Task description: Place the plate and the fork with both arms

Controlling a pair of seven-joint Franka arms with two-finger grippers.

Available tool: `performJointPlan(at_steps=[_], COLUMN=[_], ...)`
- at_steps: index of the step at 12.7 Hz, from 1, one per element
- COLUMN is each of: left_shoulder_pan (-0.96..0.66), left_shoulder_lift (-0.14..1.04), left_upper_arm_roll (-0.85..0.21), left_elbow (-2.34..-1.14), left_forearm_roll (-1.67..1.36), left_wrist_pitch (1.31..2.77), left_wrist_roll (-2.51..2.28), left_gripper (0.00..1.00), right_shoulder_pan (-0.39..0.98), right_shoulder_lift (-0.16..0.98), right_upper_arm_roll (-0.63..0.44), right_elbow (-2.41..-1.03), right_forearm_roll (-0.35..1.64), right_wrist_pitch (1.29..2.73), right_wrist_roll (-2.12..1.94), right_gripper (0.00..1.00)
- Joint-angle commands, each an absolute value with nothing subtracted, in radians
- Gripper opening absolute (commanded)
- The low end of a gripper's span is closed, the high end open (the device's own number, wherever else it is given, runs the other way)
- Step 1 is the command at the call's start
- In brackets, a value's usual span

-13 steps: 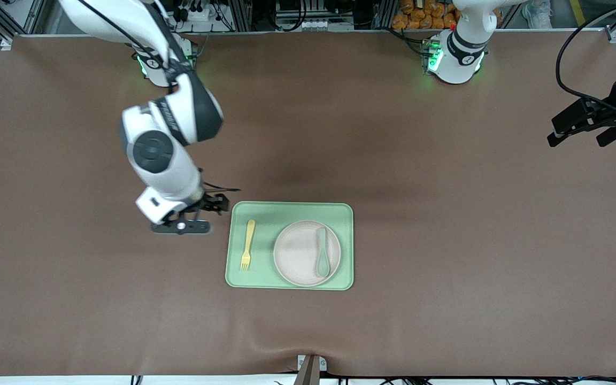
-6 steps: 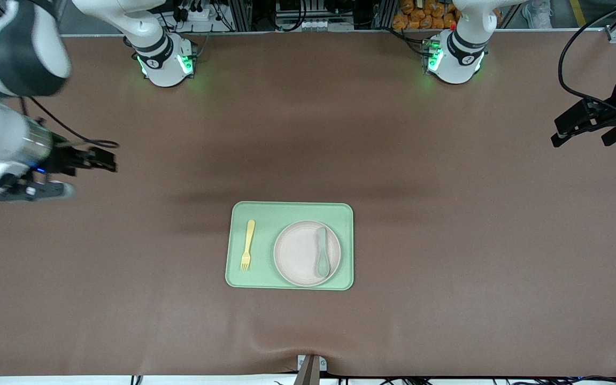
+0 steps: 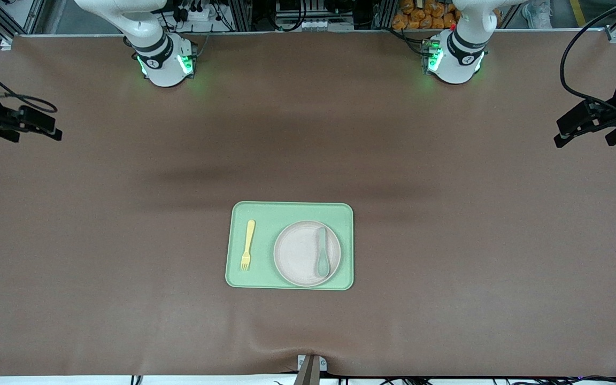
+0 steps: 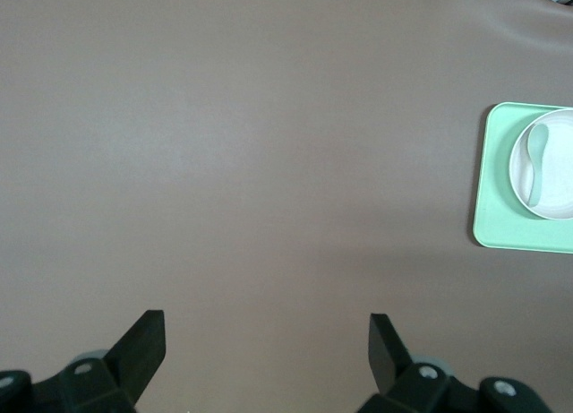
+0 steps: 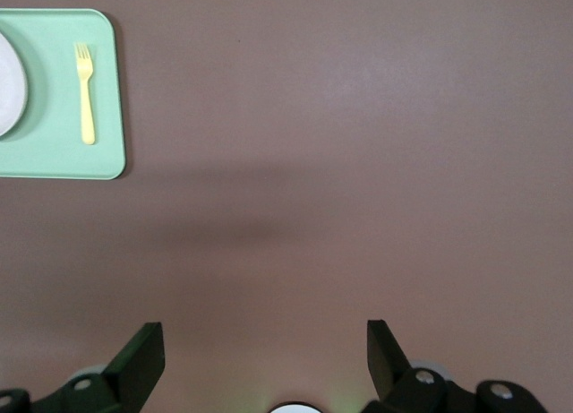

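Both claws open; right claw (image 3: pixel 51 128) retreated from tray (image 3: pixel 286 211) to table end.

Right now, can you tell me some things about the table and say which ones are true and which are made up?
1. The fork lies on the green tray, beside the plate. True.
2. The spoon lies on the bare table. False: it lies on the plate.
3. The right gripper is holding the fork. False: it is open and empty, over the right arm's end of the table.
4. The left gripper is open, over the left arm's end of the table. True.
5. The plate sits on the tray. True.
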State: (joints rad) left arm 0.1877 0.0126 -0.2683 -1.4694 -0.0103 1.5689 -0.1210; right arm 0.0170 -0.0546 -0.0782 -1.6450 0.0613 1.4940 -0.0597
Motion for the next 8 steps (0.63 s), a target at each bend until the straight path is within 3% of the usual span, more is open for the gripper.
performJointPlan(at_steps=[1,8], left_shoulder_pan=[0.184,0.186], left_shoulder_lift=[-0.003,-0.020], left_upper_arm_roll=[-0.281,-0.324], left_elbow=[-1.477,-1.483], left_forearm_roll=[0.015,0.017], left_wrist_pitch=[1.557,1.506], left_wrist_roll=[-0.120,-0.146], left_gripper=[1.00,1.00], right_shoulder_pan=[0.003,0.005], right_shoulder_lift=[-0.113,-0.080], right_upper_arm_roll=[-0.031,-0.032], right_elbow=[-1.668,-1.583], right_forearm_roll=[0.025,-0.002], right_wrist_pitch=[1.502,1.509], right_wrist_roll=[-0.020,-0.034], right_gripper=[1.00,1.00])
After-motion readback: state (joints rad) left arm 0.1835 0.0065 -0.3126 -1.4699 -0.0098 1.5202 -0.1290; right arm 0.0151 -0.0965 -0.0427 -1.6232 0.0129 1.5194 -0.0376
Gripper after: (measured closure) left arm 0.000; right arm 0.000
